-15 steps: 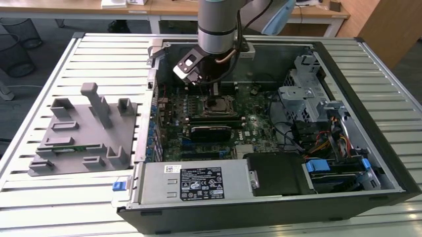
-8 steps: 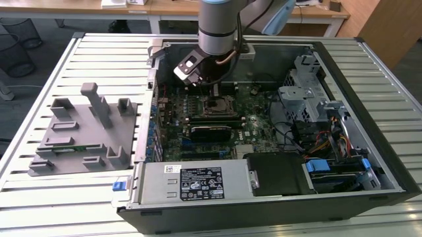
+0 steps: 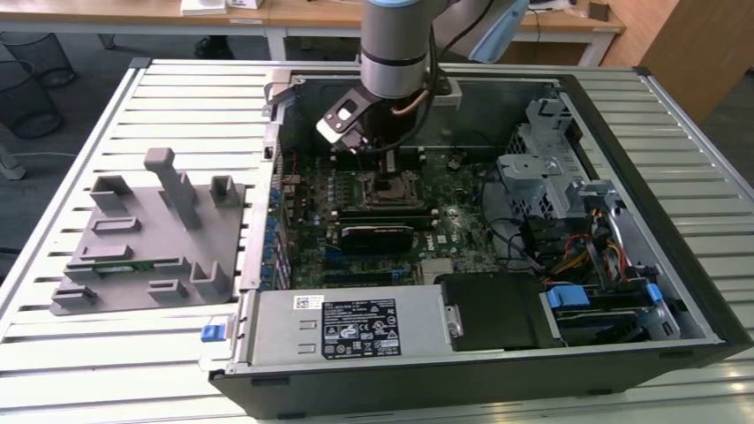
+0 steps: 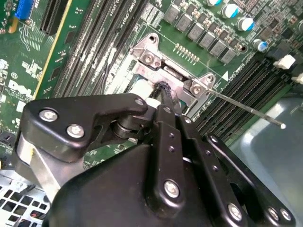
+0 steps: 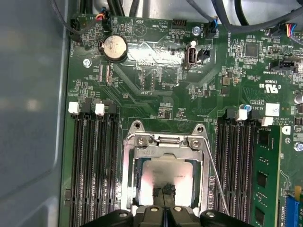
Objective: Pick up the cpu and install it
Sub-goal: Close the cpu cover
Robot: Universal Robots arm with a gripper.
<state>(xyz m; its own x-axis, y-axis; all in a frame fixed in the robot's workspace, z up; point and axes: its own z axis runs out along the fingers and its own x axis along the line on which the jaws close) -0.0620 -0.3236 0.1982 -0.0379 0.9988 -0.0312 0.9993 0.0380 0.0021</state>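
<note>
The cpu (image 5: 177,172), a small flat square chip with a silvery-grey metal top, is lying flat inside the opening of the square silver-and-black socket frame (image 5: 163,140) on the green motherboard (image 5: 156,94). It is sitting directly beneath my gripper (image 5: 164,210). I am holding my two black fingers pressed together, with only a hairline seam showing between them in the first wrist view. Their dark tip is reaching down onto the chip's top, off its middle and toward one edge. I am not pinching the chip across its sides, since it is spreading well beyond the joined tips on both flanks.

In the second wrist view my gripper (image 4: 163,90) is pointing straight into that same frame (image 4: 163,71). The thin metal lever (image 4: 246,108) is angling away to one side, clear of my fingers. Being square, the chip has no long axis, and its edges are running parallel to the frame's. I cannot tell whether it is fully seated.

In the exterior view I am hanging inside the open black computer case (image 3: 659,115), just above the socket.
</note>
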